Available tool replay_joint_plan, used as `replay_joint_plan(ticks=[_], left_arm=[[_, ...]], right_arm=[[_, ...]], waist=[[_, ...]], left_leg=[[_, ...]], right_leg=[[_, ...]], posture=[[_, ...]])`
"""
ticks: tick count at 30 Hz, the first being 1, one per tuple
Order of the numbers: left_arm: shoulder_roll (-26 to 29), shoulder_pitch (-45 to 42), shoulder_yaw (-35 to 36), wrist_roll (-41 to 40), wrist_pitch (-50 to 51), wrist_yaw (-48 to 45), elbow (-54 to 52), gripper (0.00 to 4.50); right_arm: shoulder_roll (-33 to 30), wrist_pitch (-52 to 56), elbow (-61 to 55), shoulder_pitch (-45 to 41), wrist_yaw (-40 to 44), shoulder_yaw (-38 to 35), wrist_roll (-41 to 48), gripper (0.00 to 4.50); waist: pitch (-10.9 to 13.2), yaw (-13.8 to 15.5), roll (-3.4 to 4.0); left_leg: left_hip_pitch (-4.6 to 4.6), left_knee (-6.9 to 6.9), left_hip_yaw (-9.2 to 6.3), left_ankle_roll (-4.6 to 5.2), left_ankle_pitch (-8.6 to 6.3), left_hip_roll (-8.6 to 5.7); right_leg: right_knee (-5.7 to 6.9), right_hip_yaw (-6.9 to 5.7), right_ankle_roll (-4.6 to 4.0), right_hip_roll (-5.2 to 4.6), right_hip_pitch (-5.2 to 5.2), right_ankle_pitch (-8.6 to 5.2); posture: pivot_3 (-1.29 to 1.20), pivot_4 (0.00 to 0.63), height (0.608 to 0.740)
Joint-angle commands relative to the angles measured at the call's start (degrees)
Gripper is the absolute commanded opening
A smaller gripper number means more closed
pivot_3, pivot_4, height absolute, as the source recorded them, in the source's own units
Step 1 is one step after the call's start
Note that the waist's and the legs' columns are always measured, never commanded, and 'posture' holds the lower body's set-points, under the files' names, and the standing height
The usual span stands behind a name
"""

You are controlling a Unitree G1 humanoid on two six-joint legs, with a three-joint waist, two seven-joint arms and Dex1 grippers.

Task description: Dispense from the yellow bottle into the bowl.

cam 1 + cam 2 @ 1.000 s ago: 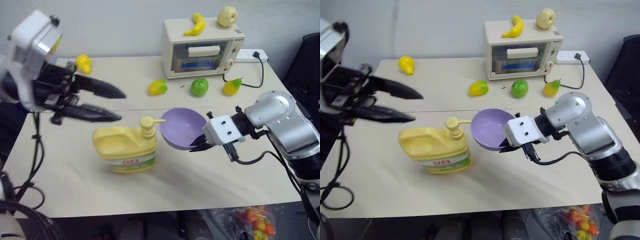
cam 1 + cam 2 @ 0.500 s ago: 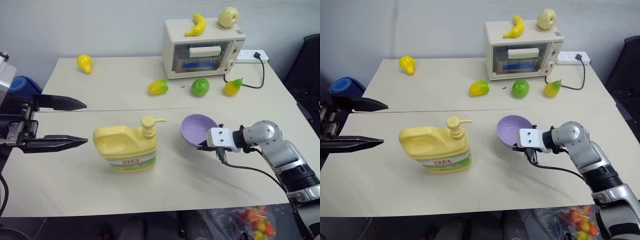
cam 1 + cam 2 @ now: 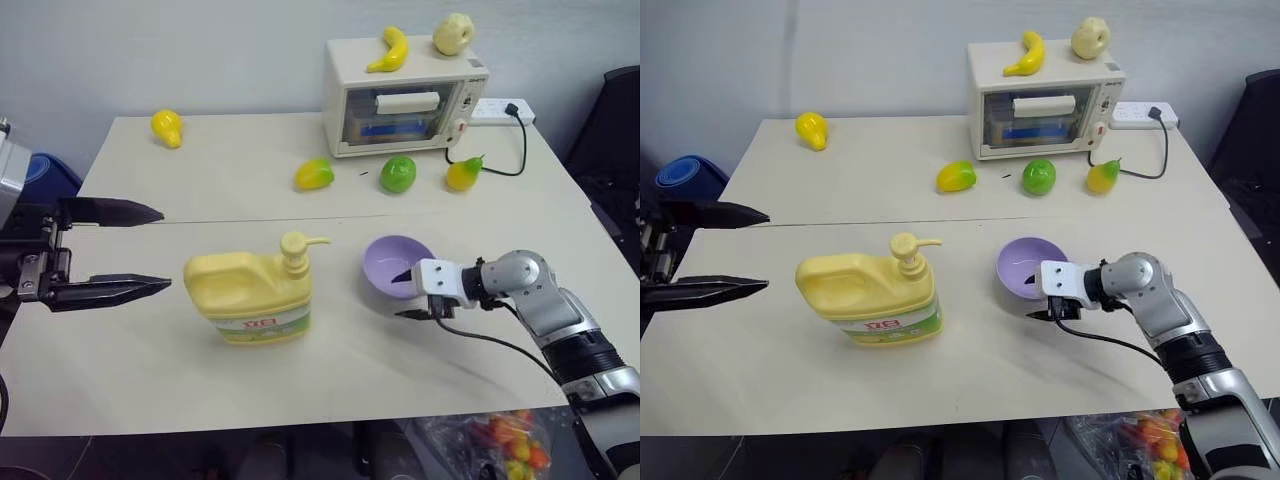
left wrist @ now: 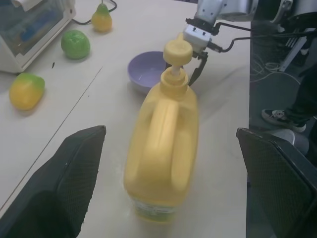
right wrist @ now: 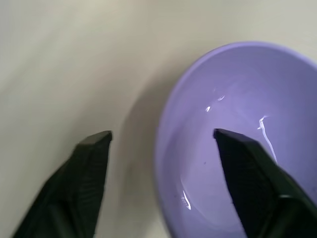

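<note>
1. Bottle (image 3: 252,296) stands at frame centre, bowl (image 3: 394,264) just right of its spout.
2. Left gripper (image 3: 140,249) gapes wide at far left; right gripper (image 3: 407,294) is open astride the bowl's rim.
3. I'd back the right gripper away from the bowl.

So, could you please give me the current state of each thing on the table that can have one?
yellow bottle: upright on the table, pump nozzle toward the bowl, not held.
bowl: upright on the table, not under the nozzle, a thin streak inside.
left claw: open, clear of the bottle.
right claw: open, one finger inside the bowl's rim, one outside.
toaster oven: door closed, banana and apple on top.
</note>
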Motion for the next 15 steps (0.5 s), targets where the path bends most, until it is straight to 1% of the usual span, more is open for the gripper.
replay_joint_plan(ticks=[1, 3, 6, 10, 12, 15], left_arm=[[-0.4, 3.5, 5.1, 1.7, -1.5, -1.4, 1.8, 4.5], [-0.7, 6.4, 7.2, 3.0, -2.3, -2.1, 2.9, 4.5], [-1.3, 9.5, 10.0, 4.4, -3.2, -2.5, 5.0, 4.5], [-2.2, 14.5, 13.7, 6.4, -3.9, -4.1, 7.5, 4.5], [-3.0, 17.6, 15.5, 7.2, -4.2, -4.9, 7.9, 4.5], [-5.0, 22.5, 16.7, 8.8, -5.8, -6.3, 7.1, 4.5]], right_arm=[[-6.0, 9.4, -7.1, 0.3, 4.6, -9.2, 10.0, 4.46], [-9.9, 16.1, -8.7, 0.6, 7.4, -13.8, 15.6, 4.46], [-15.7, 23.3, -8.7, 1.9, 11.8, -18.7, 21.0, 4.46], [-22.8, 29.3, -10.2, 6.9, 18.3, -22.4, 25.7, 4.46], [-23.5, 30.5, -10.4, 7.9, 18.3, -23.7, 27.0, 4.46], [-22.5, 30.8, -10.2, 8.3, 15.8, -24.5, 27.1, 4.46]], waist=[[0.0, 0.1, 0.05], [0.1, 0.1, 0.12], [0.1, 0.3, 0.12], [0.1, 0.2, 0.13], [0.1, 0.0, 0.15], [0.1, -0.3, 0.18]], left_leg=[[-0.01, 0.0, 0.0, 0.0, 0.0, 0.0], [-0.03, -0.02, -0.01, 0.03, -0.02, 0.02], [-0.01, -0.03, -0.03, 0.09, -0.05, 0.02], [0.05, -0.05, 0.01, 0.16, -0.12, 0.03], [0.1, -0.06, 0.12, 0.23, -0.16, 0.04], [0.29, -0.1, 0.44, 0.25, -0.18, 0.08]], right_leg=[[-0.01, 0.0, 0.0, 0.0, 0.0, 0.0], [-0.08, -0.01, 0.0, -0.02, 0.01, 0.0], [-0.15, -0.07, -0.01, -0.02, 0.09, 0.0], [-0.19, -0.07, -0.02, -0.02, 0.14, -0.01], [-0.17, -0.04, -0.02, -0.08, 0.13, -0.01], [-0.1, 0.16, -0.02, -0.08, 0.12, -0.01]], posture=[[0.0, 0.15, 0.74], [0.0, 0.15, 0.74], [0.0, 0.15, 0.74], [0.0, 0.15, 0.74], [0.0, 0.15, 0.74], [0.0, 0.15, 0.74]])
